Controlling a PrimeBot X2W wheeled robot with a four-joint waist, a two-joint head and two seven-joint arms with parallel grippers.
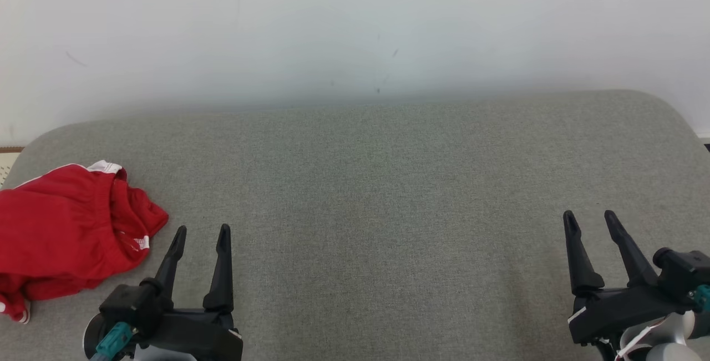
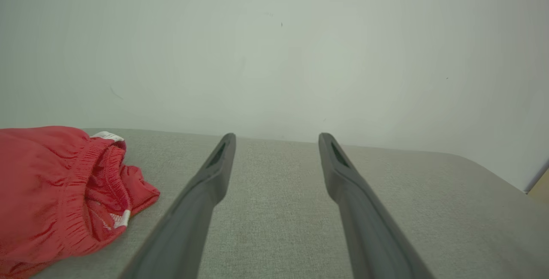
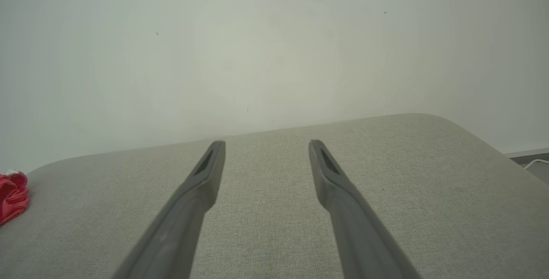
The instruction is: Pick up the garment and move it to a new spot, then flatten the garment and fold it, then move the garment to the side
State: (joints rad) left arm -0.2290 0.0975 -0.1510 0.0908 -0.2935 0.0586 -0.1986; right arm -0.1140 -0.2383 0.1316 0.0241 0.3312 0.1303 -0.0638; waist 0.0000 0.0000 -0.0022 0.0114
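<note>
Barely begun: yet to lift, flatten, fold and set aside the red garment [image 1: 66, 233], lying crumpled at the left edge of the grey cushion [image 1: 388, 183], just beside the left gripper [image 1: 202, 230]. Spread wide and holding nothing, both that one and the right gripper [image 1: 589, 215].

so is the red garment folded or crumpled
Crumpled: the red garment lies in a loose heap on the grey surface, waistband bunched, no neat fold.

There is one red garment [image 1: 66, 228], one grey padded table [image 1: 388, 183] and one pale wall [image 1: 333, 28]. There are two grippers, the left gripper [image 1: 202, 229] and the right gripper [image 1: 589, 214], each with two dark fingers [image 1: 222, 267], four in all.
</note>
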